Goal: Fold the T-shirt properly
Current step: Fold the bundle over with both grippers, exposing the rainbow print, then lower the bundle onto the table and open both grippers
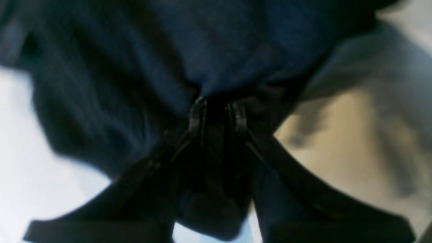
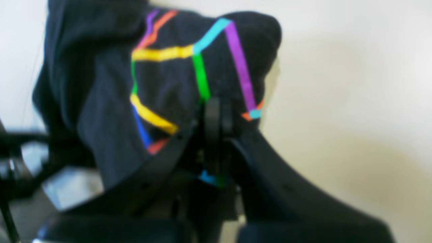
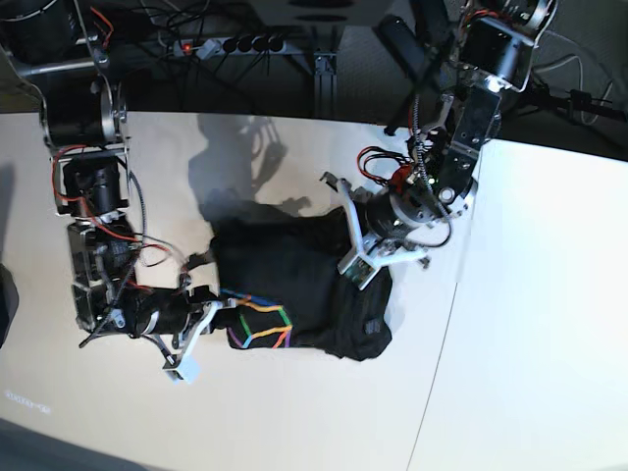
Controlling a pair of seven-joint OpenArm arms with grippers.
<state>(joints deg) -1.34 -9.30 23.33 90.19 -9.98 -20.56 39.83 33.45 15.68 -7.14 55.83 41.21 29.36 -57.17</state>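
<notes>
The T-shirt (image 3: 294,285) is a black, soft bundle, bunched up and hanging slack between the two arms over the pale table (image 3: 294,412), with its lower folds sagging toward the surface near the seam between the cream and white table halves. In the base view it forms a dark crumpled mass, thicker and more heaped on the side near the left gripper (image 3: 371,257), while a corner bearing the rainbow print shows beside the right gripper (image 3: 218,316). From the right wrist camera the print reads clearly: yellow, green, purple, cyan, orange and blue straight lines joined into angular shapes on the black cloth (image 2: 168,77), which drapes in folds over and around the right gripper (image 2: 216,113); its jaws are pressed together with fabric pinched between them. From the left wrist camera the plain side of the fabric (image 1: 152,57) looks deep navy-black, blurred, pulled into radiating creases that gather at the left gripper (image 1: 216,116), whose jaws stand slightly apart, clamped on a thick wad of cloth.
</notes>
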